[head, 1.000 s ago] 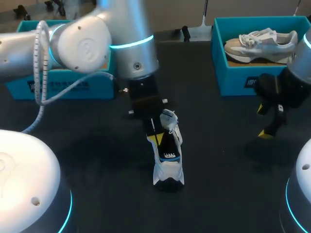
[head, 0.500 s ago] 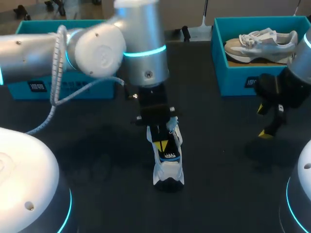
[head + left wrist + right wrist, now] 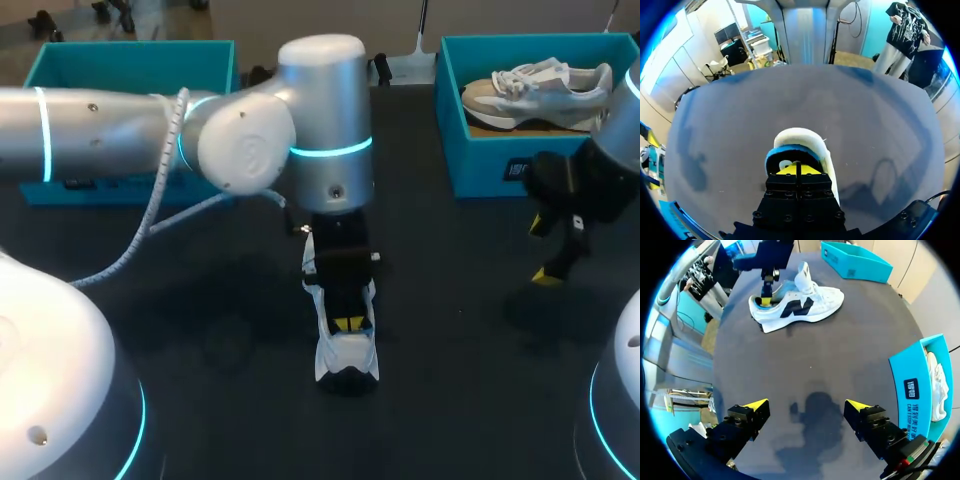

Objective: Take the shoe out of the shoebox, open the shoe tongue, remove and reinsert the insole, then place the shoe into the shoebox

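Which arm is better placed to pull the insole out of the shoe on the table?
Left. The left gripper is down in the opening of the white shoe; the right gripper hangs open above the table, well away.

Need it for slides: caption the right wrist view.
Open right gripper above the table; tips of the left gripper inside the white shoe.

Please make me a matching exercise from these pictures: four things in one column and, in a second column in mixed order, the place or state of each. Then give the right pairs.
1. white shoe
2. grey shoe
3. left gripper
4. right gripper

A. above bare table, jaws open
B. lying in the right shoebox
C. tips inside the white shoe's opening
D. upright on the open table

Pairs: 1-D, 2-B, 3-C, 4-A.
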Robot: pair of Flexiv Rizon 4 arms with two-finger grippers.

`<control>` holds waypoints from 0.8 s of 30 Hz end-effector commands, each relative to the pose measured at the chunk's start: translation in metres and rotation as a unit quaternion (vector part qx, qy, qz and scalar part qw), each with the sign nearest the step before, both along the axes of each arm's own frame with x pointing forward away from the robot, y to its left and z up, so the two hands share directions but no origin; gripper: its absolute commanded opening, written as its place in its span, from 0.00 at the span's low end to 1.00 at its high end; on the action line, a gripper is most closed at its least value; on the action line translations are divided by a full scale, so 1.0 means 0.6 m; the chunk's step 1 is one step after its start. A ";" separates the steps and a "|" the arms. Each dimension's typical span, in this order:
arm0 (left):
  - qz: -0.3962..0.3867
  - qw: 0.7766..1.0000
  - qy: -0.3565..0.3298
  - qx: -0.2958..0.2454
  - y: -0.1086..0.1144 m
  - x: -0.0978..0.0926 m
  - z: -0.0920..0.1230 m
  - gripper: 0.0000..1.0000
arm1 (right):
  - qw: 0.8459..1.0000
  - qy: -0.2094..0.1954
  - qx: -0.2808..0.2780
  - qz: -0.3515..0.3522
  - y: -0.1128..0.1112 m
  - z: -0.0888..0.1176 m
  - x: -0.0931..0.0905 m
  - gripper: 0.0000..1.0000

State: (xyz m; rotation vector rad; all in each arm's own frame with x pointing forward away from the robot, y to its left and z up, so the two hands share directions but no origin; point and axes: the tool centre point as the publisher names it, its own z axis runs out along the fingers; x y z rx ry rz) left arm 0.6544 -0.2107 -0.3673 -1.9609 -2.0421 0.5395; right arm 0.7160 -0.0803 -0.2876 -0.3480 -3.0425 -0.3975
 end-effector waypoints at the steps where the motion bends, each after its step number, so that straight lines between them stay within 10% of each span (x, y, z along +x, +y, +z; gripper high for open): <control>1: 0.005 1.000 -0.006 -0.001 0.000 -0.014 -0.046 0.00 | 1.000 -0.001 -0.001 0.000 -0.001 0.000 -0.002 1.00; 13: 0.026 0.997 -0.078 0.009 0.001 0.007 -0.072 0.00 | 1.000 -0.001 -0.001 0.000 -0.001 0.000 -0.002 1.00; 24: 0.042 0.994 -0.082 -0.064 -0.002 0.024 -0.003 0.00 | 1.000 -0.001 -0.001 0.000 -0.001 0.000 -0.002 1.00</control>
